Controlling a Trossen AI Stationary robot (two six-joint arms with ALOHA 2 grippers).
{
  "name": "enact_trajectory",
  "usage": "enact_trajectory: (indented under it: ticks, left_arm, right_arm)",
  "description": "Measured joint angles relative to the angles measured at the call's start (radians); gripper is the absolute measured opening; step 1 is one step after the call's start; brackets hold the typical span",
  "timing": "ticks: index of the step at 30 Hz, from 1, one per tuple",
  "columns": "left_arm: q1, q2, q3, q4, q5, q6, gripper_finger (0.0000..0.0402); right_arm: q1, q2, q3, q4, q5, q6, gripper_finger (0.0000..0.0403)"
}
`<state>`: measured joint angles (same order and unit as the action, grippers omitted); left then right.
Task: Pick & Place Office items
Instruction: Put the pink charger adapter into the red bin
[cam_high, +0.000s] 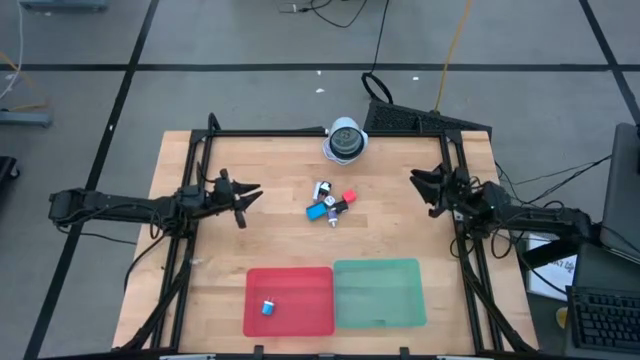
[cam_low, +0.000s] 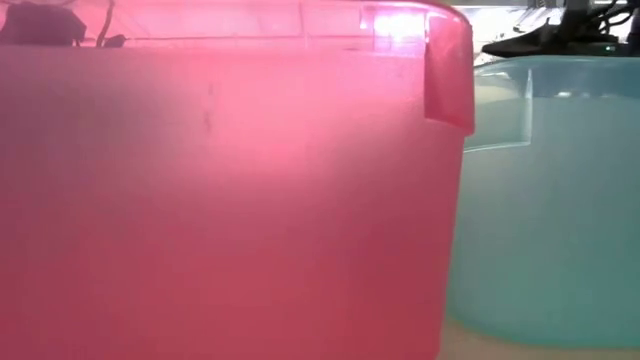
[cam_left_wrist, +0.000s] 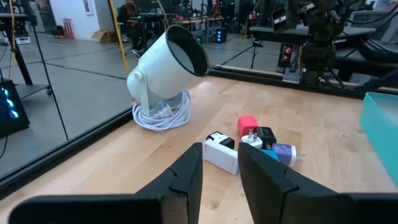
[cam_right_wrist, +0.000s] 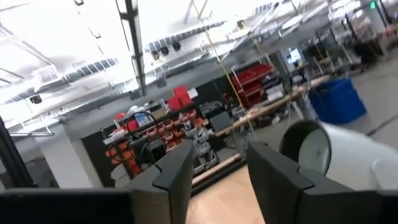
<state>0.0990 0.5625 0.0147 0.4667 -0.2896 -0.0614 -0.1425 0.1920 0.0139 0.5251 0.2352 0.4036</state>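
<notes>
So, office items (cam_high: 330, 203) sit clustered mid-table, w/ one blue piece (cam_high: 268, 307) lying in the red tray (cam_high: 310, 312). Left gripper (cam_high: 248, 196) hovers left of the cluster, fingers slightly parted, holding nothing. Right gripper (cam_high: 420, 183) hangs at the right edge, fingers apart, empty.

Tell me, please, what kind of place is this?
Probably a robotics lab or workshop: a wooden table on a taped concrete floor, shelves of red parts bins behind, and more equipment racks.

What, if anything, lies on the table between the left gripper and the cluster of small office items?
Nothing: in the high view, only bare wood separates the left gripper from the cluster of small items.
</notes>
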Motion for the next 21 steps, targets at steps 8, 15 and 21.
enact_trajectory:
  ticks: [8,15,21]
  left_arm:
    - [0.0,0.0,0.0,0.0,0.0,-0.004,0.0101]
    - [0.0,0.0,0.001,-0.028,-0.001,-0.026,0.0102]
    - [0.0,0.0,0.002,-0.054,0.0,-0.052,0.0102]
  right_arm:
    - [0.0,0.34,0.017,0.358,-0.003,0.003,0.0196]
    - [0.001,0.672,0.153,0.311,-0.003,-0.248,0.0236]
    - [0.0,0.946,0.34,0.148,-0.092,-0.388,0.0246]
